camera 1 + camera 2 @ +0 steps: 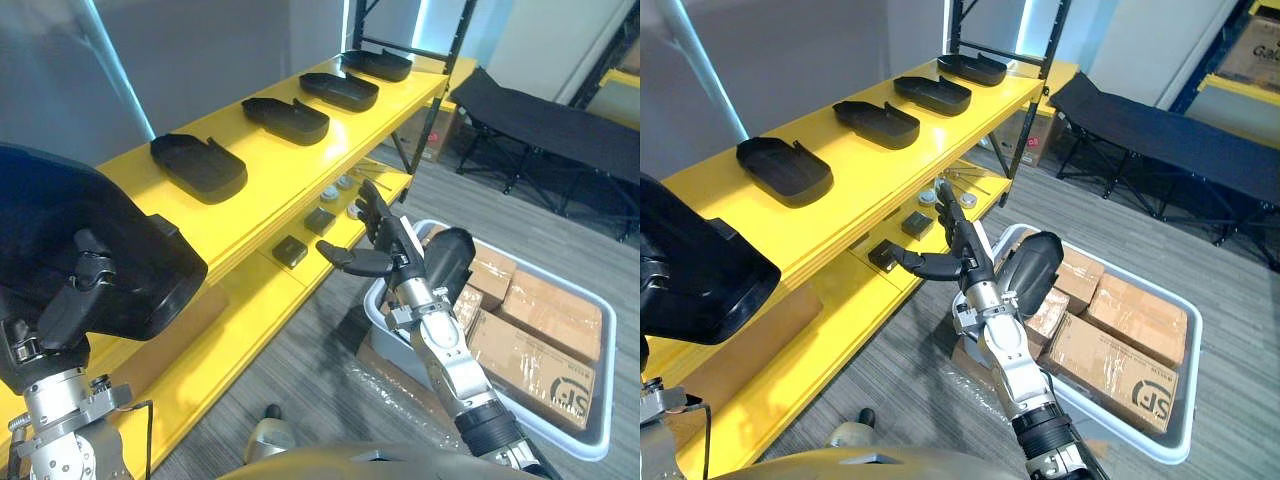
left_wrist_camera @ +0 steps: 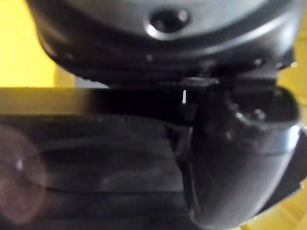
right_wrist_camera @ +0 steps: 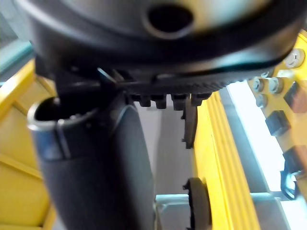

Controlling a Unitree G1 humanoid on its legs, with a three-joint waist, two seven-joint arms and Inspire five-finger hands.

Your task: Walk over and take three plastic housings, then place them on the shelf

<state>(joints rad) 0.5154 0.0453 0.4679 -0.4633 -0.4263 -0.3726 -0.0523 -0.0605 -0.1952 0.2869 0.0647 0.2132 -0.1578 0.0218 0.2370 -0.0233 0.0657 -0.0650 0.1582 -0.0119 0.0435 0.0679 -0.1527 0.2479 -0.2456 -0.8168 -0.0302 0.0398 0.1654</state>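
Note:
A large black plastic housing [image 1: 100, 230] is held up at the lower left, in front of the yellow shelf [image 1: 270, 175]. My left hand [image 1: 75, 290] is shut on its near edge from below. Several more black housings lie in a row on the top shelf board, the nearest one [image 1: 198, 165] followed by another [image 1: 285, 120] further along. My right hand [image 1: 380, 245] hangs open beside the lower shelf board, fingers straight and thumb spread, holding nothing.
A pale bin [image 1: 608, 380] packed with cardboard boxes [image 1: 535, 350] stands on the floor at the right, under my right forearm. Small black blocks [image 1: 290, 250] and metal bits lie on the lower shelf board. A black folding cot [image 1: 550, 120] stands at the back right.

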